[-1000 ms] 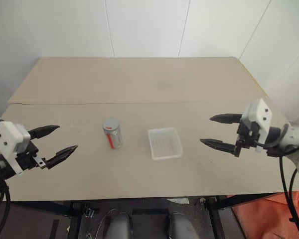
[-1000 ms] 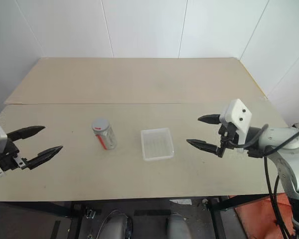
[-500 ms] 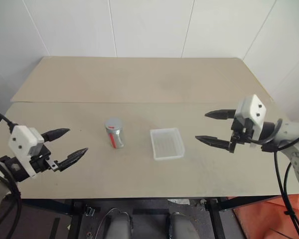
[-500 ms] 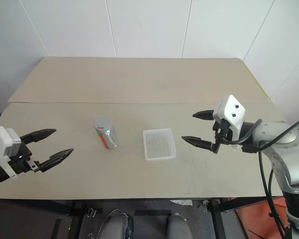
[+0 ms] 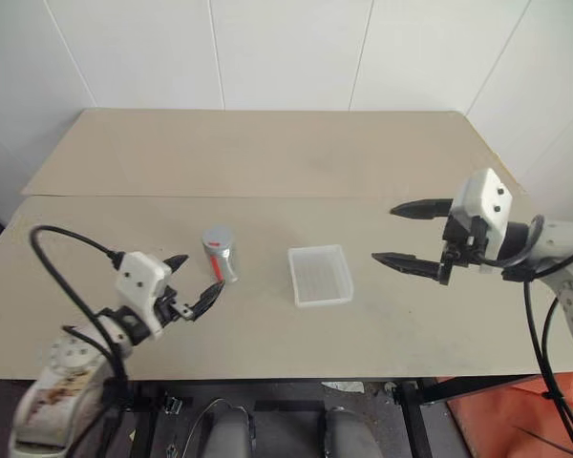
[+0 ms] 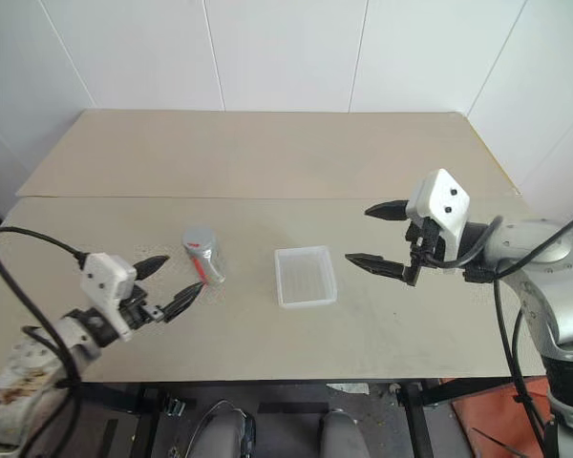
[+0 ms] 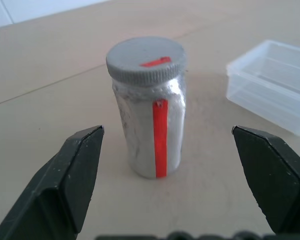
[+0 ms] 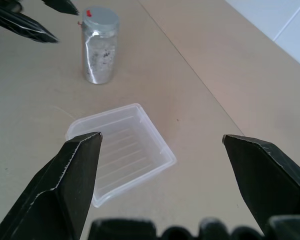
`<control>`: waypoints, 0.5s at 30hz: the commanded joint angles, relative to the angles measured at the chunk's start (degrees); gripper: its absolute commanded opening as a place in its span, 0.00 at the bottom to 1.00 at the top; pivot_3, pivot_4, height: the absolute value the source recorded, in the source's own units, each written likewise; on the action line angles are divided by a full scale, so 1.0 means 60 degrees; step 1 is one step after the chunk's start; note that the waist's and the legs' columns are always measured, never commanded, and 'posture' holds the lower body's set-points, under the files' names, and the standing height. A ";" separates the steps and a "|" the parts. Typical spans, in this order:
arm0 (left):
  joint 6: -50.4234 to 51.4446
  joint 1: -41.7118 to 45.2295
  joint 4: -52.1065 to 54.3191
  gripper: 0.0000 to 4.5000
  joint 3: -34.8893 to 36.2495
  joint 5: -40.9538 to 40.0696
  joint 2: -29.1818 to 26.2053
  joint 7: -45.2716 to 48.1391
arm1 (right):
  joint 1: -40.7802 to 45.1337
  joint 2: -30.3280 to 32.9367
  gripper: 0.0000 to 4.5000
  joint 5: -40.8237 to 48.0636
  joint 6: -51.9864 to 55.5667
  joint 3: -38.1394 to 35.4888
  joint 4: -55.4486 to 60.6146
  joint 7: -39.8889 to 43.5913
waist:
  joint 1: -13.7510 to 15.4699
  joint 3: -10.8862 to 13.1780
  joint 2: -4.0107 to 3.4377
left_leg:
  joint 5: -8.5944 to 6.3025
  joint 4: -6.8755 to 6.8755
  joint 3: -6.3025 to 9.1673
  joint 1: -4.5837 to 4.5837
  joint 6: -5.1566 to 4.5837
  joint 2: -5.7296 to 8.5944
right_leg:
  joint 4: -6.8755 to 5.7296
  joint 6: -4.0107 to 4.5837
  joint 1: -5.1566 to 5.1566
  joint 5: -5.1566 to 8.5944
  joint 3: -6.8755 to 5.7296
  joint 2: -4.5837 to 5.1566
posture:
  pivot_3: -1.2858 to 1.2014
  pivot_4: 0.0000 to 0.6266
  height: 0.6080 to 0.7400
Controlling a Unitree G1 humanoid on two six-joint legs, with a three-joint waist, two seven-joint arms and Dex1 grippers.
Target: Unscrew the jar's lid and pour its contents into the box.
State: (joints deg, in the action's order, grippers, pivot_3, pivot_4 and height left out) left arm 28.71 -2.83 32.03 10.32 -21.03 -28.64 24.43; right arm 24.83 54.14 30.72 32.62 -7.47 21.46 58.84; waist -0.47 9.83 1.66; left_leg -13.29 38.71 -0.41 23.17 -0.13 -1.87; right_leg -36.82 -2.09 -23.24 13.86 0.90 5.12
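The jar [image 5: 220, 258] stands upright on the table, left of the middle, with silvery walls and a red stripe [image 7: 160, 137] down its side. The grey lid [image 7: 146, 57] sits on it. I cannot make out the contents. My left gripper [image 5: 199, 274] is open just short of the jar on its near left; in the left wrist view its fingers [image 7: 75, 170] frame the jar without touching it. The box [image 5: 292, 279], a shallow clear tray, lies empty to the jar's right. My right gripper [image 5: 384, 233] hovers open to the right of the box.
The tan table [image 5: 267, 153] stretches far behind the jar and box, with a seam [image 5: 267, 197] across it. White walls close the back and sides. The left arm's black cable [image 5: 67, 239] loops over the table's left front.
My left gripper has swung in from the table's left edge to right beside the jar, still open. The right gripper has barely moved. Jar and box are where they were.
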 commanded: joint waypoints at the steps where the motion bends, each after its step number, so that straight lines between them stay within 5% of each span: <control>1: -0.0381 0.0457 -0.0385 0.99 -0.0334 0.0478 0.0616 -0.0714 | 0.0251 0.0211 1.00 0.0319 -0.0049 -0.0265 0.0172 0.0324 | 0.0016 0.0000 0.0001 | 0.0000 0.0000 0.0001 0.0001 0.0000 0.0002 | 0.0000 0.0000 0.0000 0.0000 0.0000 0.0001 | 0.52 0.24 1.00; 15: -0.1548 0.1913 -0.2381 0.99 -0.1311 0.1678 0.1622 -0.1088 | 0.0300 0.0267 1.00 0.0576 -0.0203 -0.0240 -0.0033 0.1179 | 0.0054 0.0000 0.0001 | 0.0000 0.0002 0.0003 0.0003 0.0000 0.0004 | 0.0002 -0.0001 0.0000 0.0000 -0.0003 0.0001 | 0.52 0.24 1.00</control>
State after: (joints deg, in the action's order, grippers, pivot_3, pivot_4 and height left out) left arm 21.36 7.42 17.63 2.17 -11.43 -19.49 18.56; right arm 25.83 54.99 33.95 32.60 -7.50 20.16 65.92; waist -0.15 9.83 1.66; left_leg -13.29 38.72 -0.39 23.20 -0.13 -1.84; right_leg -36.81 -2.10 -23.24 13.86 0.88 5.12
